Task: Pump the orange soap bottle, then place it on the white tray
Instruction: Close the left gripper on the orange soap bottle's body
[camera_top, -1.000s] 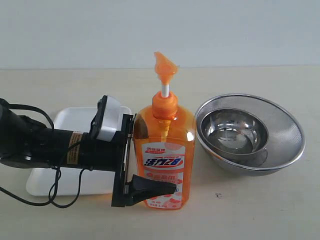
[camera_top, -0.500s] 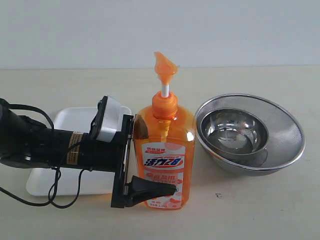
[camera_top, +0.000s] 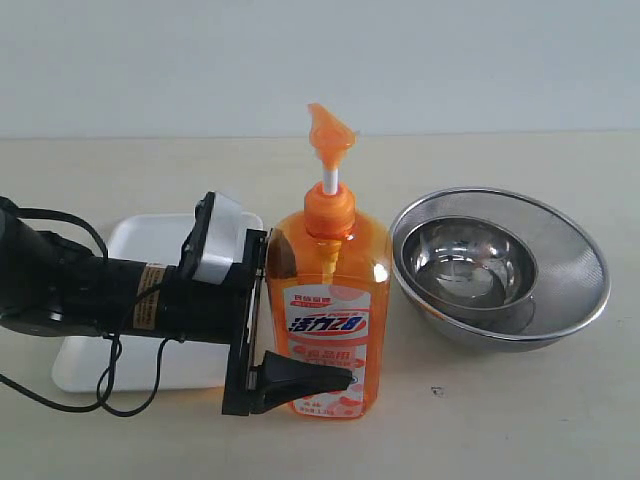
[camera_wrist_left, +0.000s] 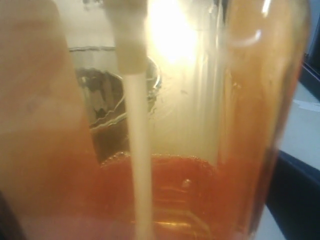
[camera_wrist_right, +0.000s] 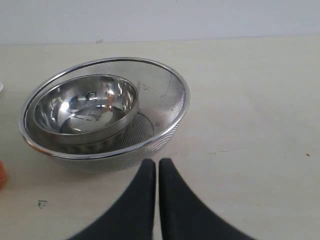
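The orange soap bottle (camera_top: 330, 270) stands upright on the table, its pump head (camera_top: 329, 135) raised on its white stem. My left gripper (camera_top: 315, 320) reaches in from the left and straddles the bottle's lower body, jaws spread wide; one black finger (camera_top: 300, 378) lies across its front and the other is behind it. The left wrist view is filled by the bottle (camera_wrist_left: 175, 195), with its dip tube and soap level showing. The white tray (camera_top: 140, 240) lies left of the bottle, partly under my left arm. My right gripper (camera_wrist_right: 157, 167) is shut and empty, out of the exterior view.
A steel mesh bowl (camera_top: 570, 290) with a smaller steel bowl (camera_top: 470, 262) inside it sits right of the bottle, close to it. In the right wrist view the mesh bowl (camera_wrist_right: 167, 100) lies just ahead of the fingertips. Bare table stretches to the right and front.
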